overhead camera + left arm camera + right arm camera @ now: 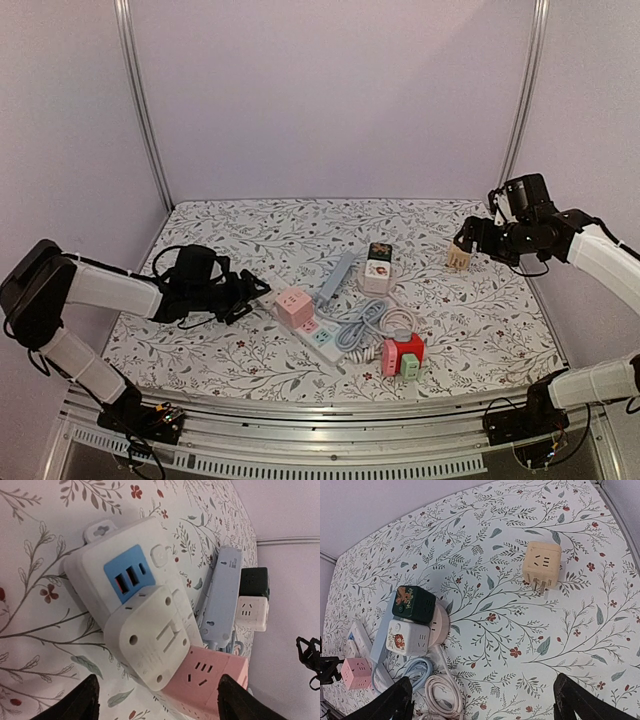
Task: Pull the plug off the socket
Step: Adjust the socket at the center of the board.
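A white power strip (107, 567) with a blue USB panel lies on the flowered table (300, 225). A white cube plug (150, 635) and a pink cube plug (210, 677) sit side by side on it. My left gripper (157, 702) is open, both fingers still short of the two cubes, and I see no contact with either. From above, the left gripper (245, 288) is just left of the pink cube (293, 305) and the strip (322, 338). My right gripper (485, 700) is open and holds nothing. It hovers at the right, near a loose beige cube plug (541, 565).
A round pink socket (440, 625) carries a dark green cube (413, 605) and a white cube (407, 636). A light-blue strip (337, 275) lies beside it, with coiled blue and white cables (375, 322) and a red and a green cube (403, 355) near the front.
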Available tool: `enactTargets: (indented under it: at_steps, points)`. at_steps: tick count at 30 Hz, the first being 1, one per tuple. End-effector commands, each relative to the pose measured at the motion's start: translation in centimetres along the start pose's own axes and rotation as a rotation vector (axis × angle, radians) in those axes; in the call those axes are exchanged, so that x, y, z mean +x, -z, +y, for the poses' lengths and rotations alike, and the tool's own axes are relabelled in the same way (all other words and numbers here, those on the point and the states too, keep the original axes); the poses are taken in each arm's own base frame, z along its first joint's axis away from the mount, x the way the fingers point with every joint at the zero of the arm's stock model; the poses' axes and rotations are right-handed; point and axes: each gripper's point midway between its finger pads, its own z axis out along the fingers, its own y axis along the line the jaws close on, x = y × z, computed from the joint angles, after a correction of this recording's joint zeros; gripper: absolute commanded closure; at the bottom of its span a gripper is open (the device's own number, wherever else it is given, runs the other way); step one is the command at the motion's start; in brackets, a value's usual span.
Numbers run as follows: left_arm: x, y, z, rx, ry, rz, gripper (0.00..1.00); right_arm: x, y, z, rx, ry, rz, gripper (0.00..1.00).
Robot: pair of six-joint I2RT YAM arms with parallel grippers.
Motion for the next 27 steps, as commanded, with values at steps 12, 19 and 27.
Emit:
enactTargets:
  at_steps: [12,19,27]
  points:
    - [-0.5,-3.0,-0.3,0.038,0.021,0.031,0.26,0.7,0.6,0.6,-0.008,0.001,0.01,0.04]
    - [-1.1,-2.5,-2.7,0.101,-0.001,0.02,0.3,0.9,0.2,0.5,-0.004,0.004,0.02,0.04]
    - [-1.4,-1.4,-5.3,0.15,-0.025,0.003,0.32,1.0,-0.1,0.5,-0.002,0.007,0.029,0.04]
